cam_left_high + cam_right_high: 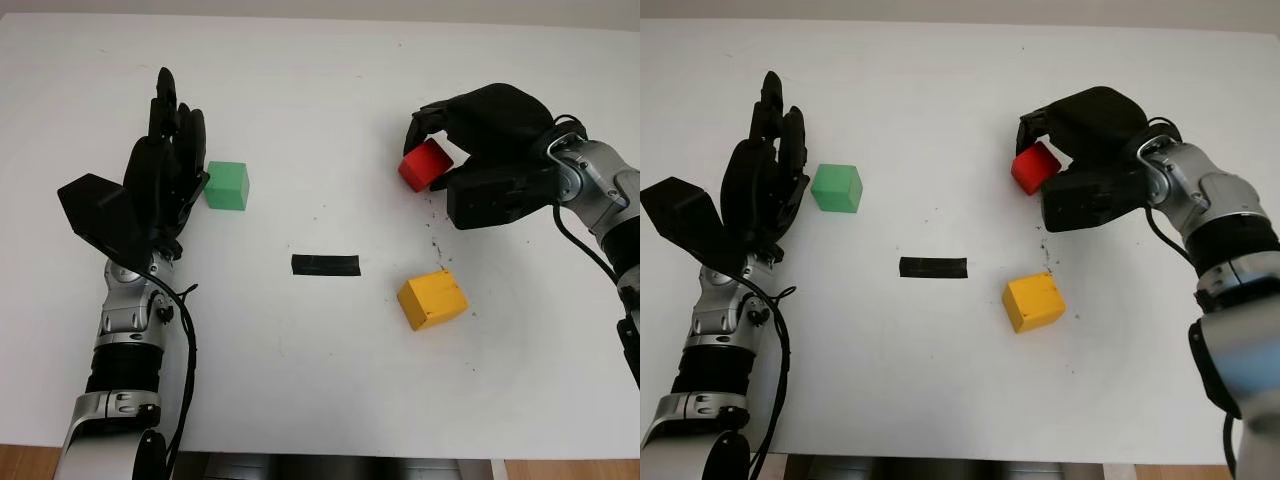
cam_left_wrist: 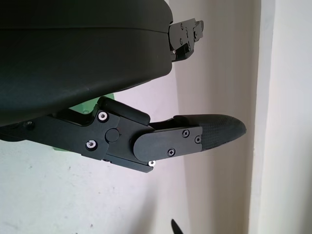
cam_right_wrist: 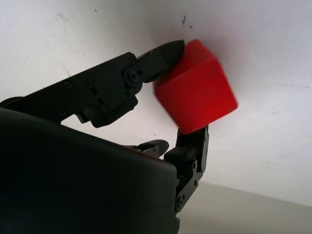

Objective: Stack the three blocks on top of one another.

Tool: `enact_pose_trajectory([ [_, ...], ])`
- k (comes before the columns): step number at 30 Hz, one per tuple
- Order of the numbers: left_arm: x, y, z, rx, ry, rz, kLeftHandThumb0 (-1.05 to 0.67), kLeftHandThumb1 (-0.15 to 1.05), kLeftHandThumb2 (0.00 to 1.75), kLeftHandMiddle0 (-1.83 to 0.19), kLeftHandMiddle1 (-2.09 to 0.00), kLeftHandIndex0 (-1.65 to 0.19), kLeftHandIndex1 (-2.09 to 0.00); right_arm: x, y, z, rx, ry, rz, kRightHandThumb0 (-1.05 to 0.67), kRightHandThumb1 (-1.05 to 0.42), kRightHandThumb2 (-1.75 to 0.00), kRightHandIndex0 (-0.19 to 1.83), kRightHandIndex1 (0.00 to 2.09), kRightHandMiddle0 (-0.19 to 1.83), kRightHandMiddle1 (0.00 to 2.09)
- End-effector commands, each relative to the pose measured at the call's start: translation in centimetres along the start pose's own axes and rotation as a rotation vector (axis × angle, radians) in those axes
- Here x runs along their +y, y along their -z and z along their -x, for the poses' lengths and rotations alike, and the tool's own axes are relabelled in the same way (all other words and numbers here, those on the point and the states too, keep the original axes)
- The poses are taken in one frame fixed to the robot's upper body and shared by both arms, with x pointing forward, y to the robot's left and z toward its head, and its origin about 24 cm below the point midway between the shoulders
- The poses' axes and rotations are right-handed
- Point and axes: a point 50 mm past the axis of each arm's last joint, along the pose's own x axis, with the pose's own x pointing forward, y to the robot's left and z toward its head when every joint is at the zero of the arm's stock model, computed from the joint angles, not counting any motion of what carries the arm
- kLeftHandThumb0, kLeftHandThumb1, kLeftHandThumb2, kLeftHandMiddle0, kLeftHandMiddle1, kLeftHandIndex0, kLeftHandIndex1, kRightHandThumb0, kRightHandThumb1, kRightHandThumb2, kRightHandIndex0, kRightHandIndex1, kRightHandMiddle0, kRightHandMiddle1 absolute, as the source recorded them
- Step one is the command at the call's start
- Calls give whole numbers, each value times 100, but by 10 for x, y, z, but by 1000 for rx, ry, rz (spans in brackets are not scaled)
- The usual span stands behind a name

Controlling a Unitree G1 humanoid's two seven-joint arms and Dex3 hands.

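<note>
Partly covering red block (image 1: pixel 425 165): right robot hand (image 1: pixel 487 155)

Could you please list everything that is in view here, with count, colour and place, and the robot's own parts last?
red block: one, red, far right part of the table, pinched in the right hand's fingers.
yellow block: one, yellow, on the table nearer the robot than the red block, free of both hands.
green block: one, green, on the left part of the table, just beside the left hand.
tape strip: one, black, flat on the table near its middle.
table: one, white, carrying all of the above.
left hand: one, black, open, next to the green block.
right hand: one, black, shut on the red block.
</note>
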Motion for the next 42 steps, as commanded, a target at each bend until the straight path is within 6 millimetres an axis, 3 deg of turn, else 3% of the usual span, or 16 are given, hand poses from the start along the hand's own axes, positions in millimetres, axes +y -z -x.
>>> enact_pose_trajectory([
  [1, 0, -3, -1, -12, 6, -13, -75, 105, 55, 18, -4, 18, -2, -22, -4, 2, -38, 48, -15, -32, -88, -5, 39, 5, 53, 114],
  [6, -2, -3, -1, -14, 10, 2, -75, 105, 55, 19, -5, 19, -3, -28, -25, 3, -158, -17, -152, -33, -91, -6, 36, 4, 49, 123],
  [10, -3, -3, 0, -9, 11, 8, -74, 105, 55, 19, -3, 19, -1, -21, -43, 6, -264, -63, -251, -30, -91, -5, 35, 5, 44, 137],
  [21, -1, -1, 5, -6, -4, -7, -77, 105, 53, 19, -4, 19, -3, -1, -77, 13, -406, -104, -483, -38, -90, -5, 37, 6, 44, 147],
  [30, -3, 0, 5, 4, -4, 19, -78, 105, 53, 19, -4, 19, -2, 24, -99, 23, -399, -90, -702, -44, -92, -6, 36, 5, 43, 157],
  [42, -3, -1, 7, 0, -13, 21, -79, 105, 51, 19, -5, 19, -4, 32, -110, 23, -391, -107, -735, -44, -91, -5, 36, 5, 40, 163],
])
